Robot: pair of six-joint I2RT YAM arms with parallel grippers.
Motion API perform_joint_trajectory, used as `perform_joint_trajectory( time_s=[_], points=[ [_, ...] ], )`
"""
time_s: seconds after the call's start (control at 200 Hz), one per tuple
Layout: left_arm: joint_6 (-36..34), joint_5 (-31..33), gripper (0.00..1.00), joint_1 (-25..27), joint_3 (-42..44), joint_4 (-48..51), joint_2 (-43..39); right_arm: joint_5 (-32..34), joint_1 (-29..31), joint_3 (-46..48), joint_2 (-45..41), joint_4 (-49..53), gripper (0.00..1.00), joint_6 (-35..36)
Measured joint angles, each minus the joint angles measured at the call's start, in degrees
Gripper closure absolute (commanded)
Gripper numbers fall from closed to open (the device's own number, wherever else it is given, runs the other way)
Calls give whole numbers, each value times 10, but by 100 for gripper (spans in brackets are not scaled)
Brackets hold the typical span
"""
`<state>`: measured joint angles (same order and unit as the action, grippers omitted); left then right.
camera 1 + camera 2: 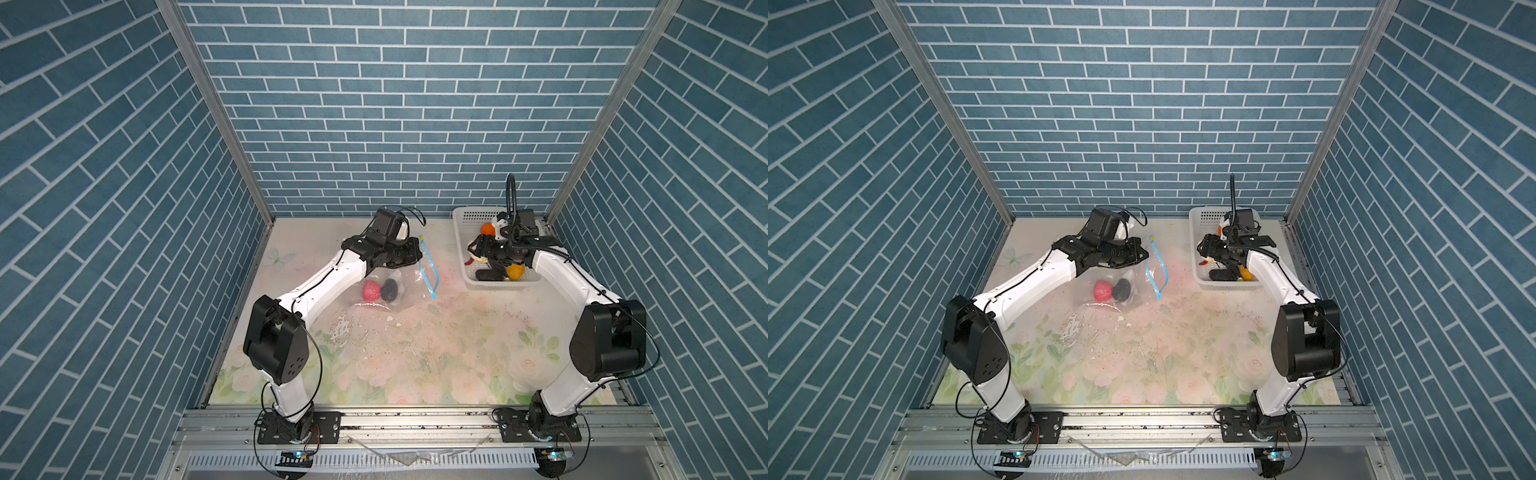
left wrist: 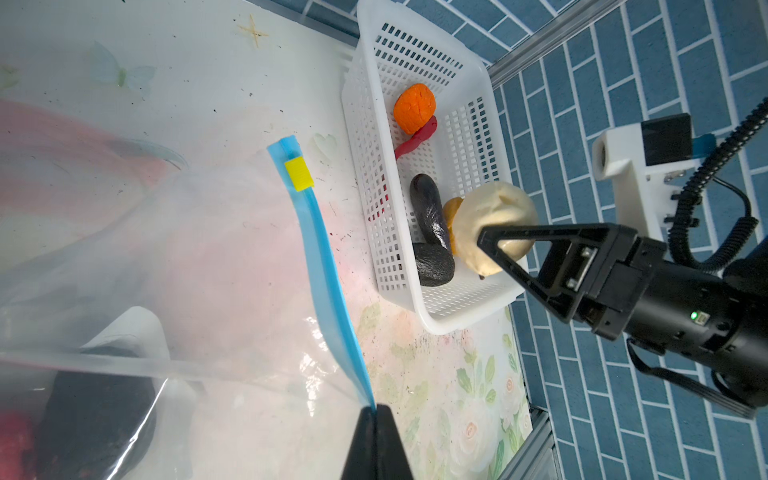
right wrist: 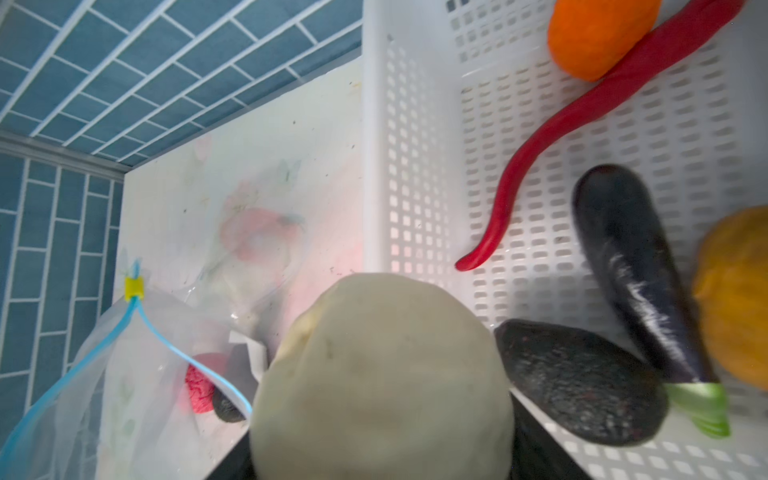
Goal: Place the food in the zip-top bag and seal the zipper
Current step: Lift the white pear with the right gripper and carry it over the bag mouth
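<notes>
One bag [image 1: 409,286], left of the one basket [image 2: 419,58], holds two pieces: pink lump [image 1: 371,290] and black lump [image 1: 390,289]. Five lie in the basket: orange lump [image 2: 414,109], chili [image 3: 582,124], eggplant [image 3: 623,257], second black lump [image 3: 582,382], yellow lump [image 3: 735,291]. Over the basket the right hand [image 1: 478,249] grasps one cream lump [image 3: 382,374]. The left hand [image 2: 376,419] is clenched on the bag's zipper [image 2: 320,266]. The bench [image 1: 415,353] is floral and speckled; the walls [image 1: 374,104] are blue brick. In both top views the right arm [image 1: 561,274] hides part of the basket's contents.

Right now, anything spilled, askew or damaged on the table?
Dark specks and a few white flakes litter the floral table mat near the clear zip-top plastic bag; it looks like spilled crumbs or grit. Otherwise nothing stands out: the white perforated plastic basket sits flat, nothing tipped.
</notes>
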<state>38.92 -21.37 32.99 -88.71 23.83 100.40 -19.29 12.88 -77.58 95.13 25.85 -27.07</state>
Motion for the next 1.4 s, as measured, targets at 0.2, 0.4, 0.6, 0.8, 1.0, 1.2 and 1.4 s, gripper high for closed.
perform_joint_trajectory(
  time_s=[0.2, 0.4, 0.6, 0.8, 1.0, 1.2, 1.4],
  points=[
    [1, -4, 100, 0, 2, -2, 0, -43, 33, 24, -5, -18, 35, -20],
    [2, -4, 100, 0, 2, -2, 0, -61, 68, 26, -7, -28, 35, -28],
    [2, -4, 100, 0, 2, -2, 0, -79, 95, 26, -7, -42, 36, -42],
    [2, -4, 100, 0, 2, -2, 0, -91, 114, 26, -5, -51, 37, -47],
    [2, -4, 100, 0, 2, -2, 0, -95, 124, 26, -4, -54, 37, -56],
    [3, -6, 100, 0, 2, -2, 0, -99, 134, 25, 1, -55, 37, -57],
    [3, -6, 100, 0, 2, -2, 0, -101, 141, 24, 10, -55, 37, -57]
  ],
)
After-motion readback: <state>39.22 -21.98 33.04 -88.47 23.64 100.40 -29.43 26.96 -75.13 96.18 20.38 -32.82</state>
